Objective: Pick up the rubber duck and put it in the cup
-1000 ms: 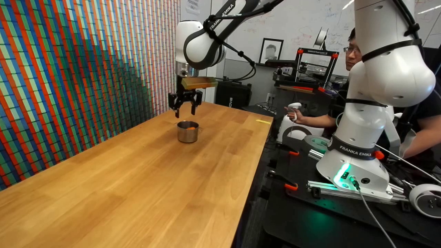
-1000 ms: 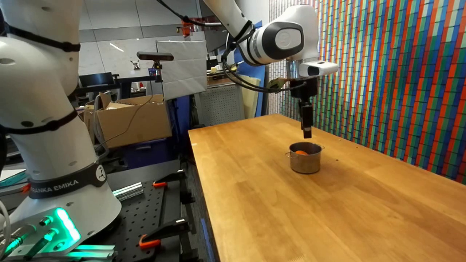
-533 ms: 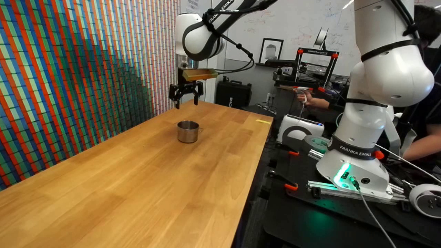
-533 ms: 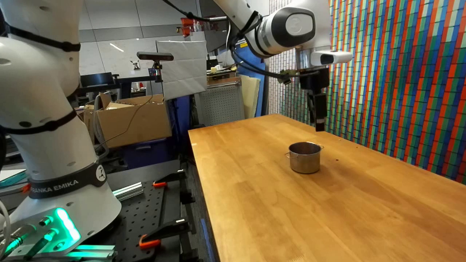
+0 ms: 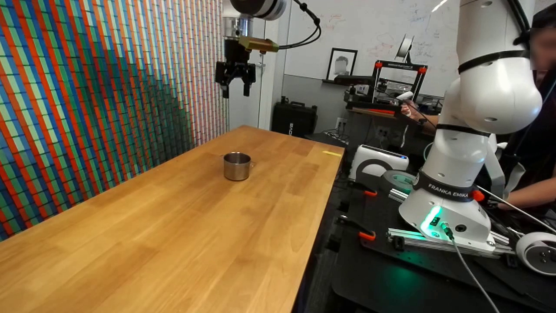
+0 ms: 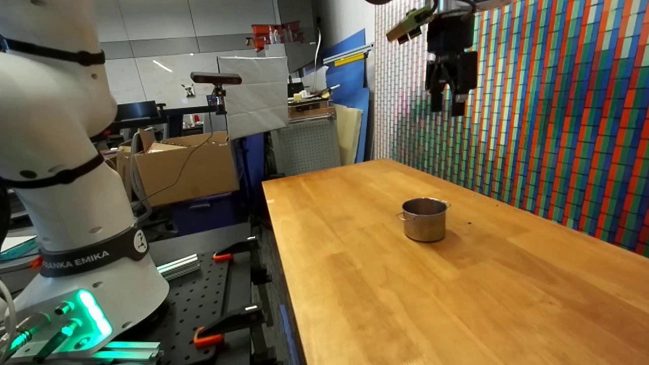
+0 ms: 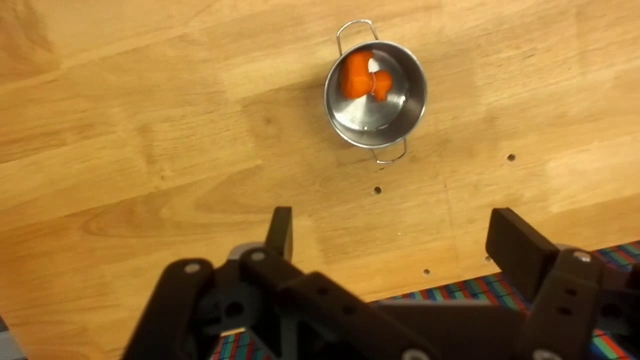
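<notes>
The rubber duck (image 7: 356, 77), a small orange figure, lies inside the cup, against the wall on one side of its floor. The cup (image 7: 419, 102) is a shiny metal pot with two wire handles. It stands upright on the table in both exterior views (image 5: 236, 171) (image 6: 425, 226), where the duck is hidden by its wall. My gripper is open and empty, high above the table, in both exterior views (image 5: 236, 93) (image 6: 447, 107). In the wrist view the gripper's fingers (image 7: 390, 222) are wide apart, with only table between them, and the cup lies beyond the fingertips.
The wooden table (image 5: 191, 234) carries the cup. A wall of coloured tiles (image 6: 552, 126) runs along the table's far edge, close to the gripper. A yellow tape strip (image 5: 332, 153) lies near a table corner. A person stands behind the robot base.
My gripper has risen well above the cup and moved toward the tiled wall. Orange showed inside the cup in the exterior views one second ago and is now out of sight there. The cup has stayed put.
</notes>
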Robot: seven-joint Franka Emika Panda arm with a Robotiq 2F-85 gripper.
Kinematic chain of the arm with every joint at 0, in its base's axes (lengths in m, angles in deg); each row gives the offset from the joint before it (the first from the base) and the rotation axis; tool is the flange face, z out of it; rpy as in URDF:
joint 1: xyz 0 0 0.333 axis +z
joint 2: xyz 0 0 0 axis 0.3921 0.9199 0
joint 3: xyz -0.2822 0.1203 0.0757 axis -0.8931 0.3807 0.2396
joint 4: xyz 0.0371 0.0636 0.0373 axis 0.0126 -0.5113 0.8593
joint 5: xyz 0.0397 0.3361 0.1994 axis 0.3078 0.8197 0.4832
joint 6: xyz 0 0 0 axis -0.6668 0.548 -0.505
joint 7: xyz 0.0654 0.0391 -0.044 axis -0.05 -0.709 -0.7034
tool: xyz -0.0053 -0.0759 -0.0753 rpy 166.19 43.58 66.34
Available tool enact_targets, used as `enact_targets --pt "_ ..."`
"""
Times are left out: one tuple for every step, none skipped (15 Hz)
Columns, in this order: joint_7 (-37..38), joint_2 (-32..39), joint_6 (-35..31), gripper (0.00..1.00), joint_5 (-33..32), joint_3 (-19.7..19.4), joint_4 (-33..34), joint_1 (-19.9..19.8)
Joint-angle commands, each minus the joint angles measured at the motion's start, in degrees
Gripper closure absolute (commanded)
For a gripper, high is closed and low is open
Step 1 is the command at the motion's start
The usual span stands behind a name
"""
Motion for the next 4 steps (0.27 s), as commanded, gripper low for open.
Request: enact_targets --pt "-1.2 -1.1 3.1 0.00 0.5 1.2 1.0 -1.1" --pt "-2.1 -2.1 5.5 0.00 1.2 1.5 1.7 -1.3" --pt "-2.6 -2.9 6.6 0.00 1.4 1.6 2.0 -1.4" --pt "-2.9 -3.3 7.0 0.00 1.5 1.7 2.1 -1.4"
